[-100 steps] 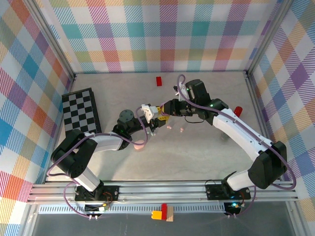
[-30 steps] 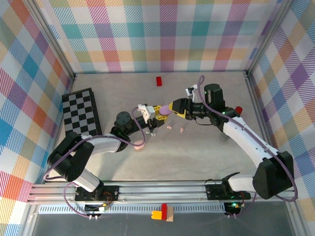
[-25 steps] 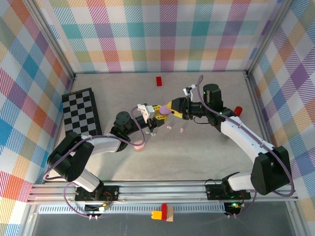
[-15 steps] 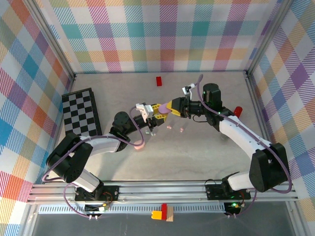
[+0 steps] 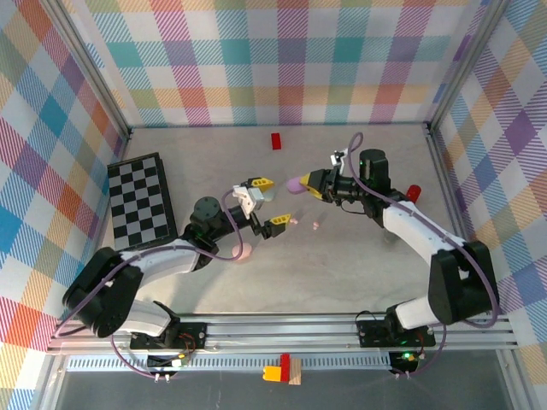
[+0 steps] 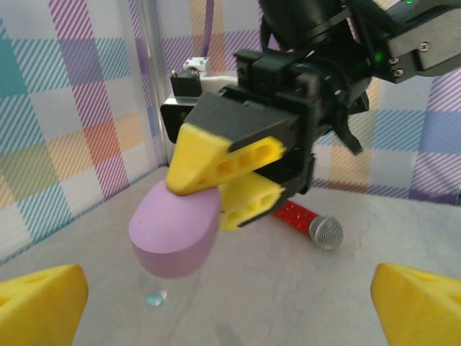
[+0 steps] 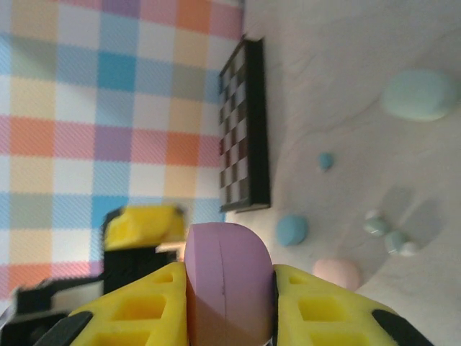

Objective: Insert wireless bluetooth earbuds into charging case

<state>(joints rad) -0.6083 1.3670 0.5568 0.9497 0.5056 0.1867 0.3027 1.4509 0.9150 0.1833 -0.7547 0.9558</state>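
1. The right end effector (image 5: 306, 184) is clamped on one lilac charging case (image 6: 176, 231), held above the desk (image 5: 359, 256).
2. The left end effector (image 5: 272, 205) has its fingers wide apart and holds nothing.
3. Lying on the desk are a mint case (image 7: 421, 94), a blue case (image 7: 292, 229), a pink case (image 7: 337, 274), one light blue earbud (image 7: 325, 160), and a cluster of pale mint earbuds (image 7: 392, 241).

no legible text, labels or numbers

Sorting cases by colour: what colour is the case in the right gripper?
Lilac; the case shows best in the left wrist view.
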